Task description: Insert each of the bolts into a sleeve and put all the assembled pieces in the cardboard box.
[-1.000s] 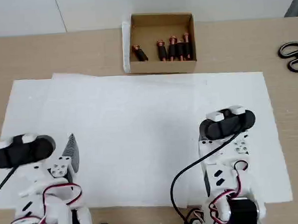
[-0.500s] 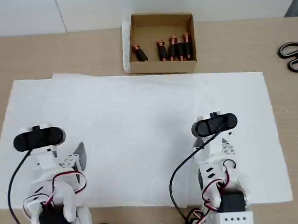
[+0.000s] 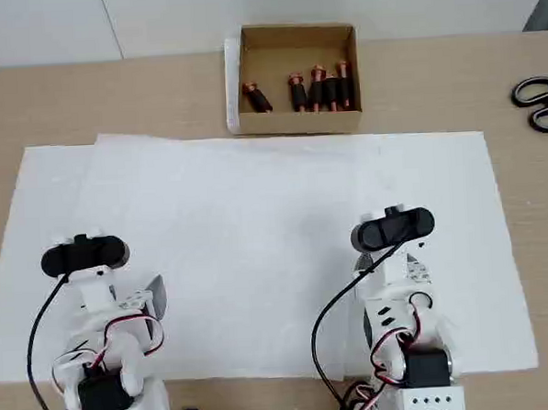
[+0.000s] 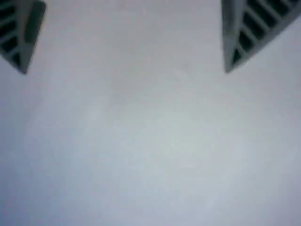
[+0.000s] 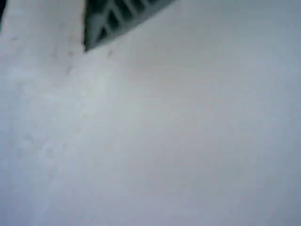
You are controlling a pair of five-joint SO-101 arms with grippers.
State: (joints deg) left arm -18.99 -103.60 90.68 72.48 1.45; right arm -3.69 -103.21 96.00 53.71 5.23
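Observation:
The cardboard box (image 3: 290, 41) stands at the table's far middle. Several assembled pieces (image 3: 320, 90), copper bolts in black sleeves, lie in a row inside it, and one more assembled piece (image 3: 256, 98) lies apart near its left wall. My left gripper (image 4: 125, 70) hovers just above the white paper, open wide with nothing between its fingers (image 4: 247, 33). The left arm (image 3: 85, 255) is folded back at the near left. My right gripper (image 5: 44, 33) is also low over the paper, open by a narrow gap and empty. The right arm (image 3: 392, 228) sits at the near right.
A large white paper sheet (image 3: 257, 224) covers the middle of the wooden table (image 3: 112, 94). Black-handled scissors (image 3: 540, 101) lie at the far right edge, off the paper. Cables hang from both arms near the front edge.
Both arms have folded lower. The left arm's head kept shifting right; the right arm has stood still for the last half second.

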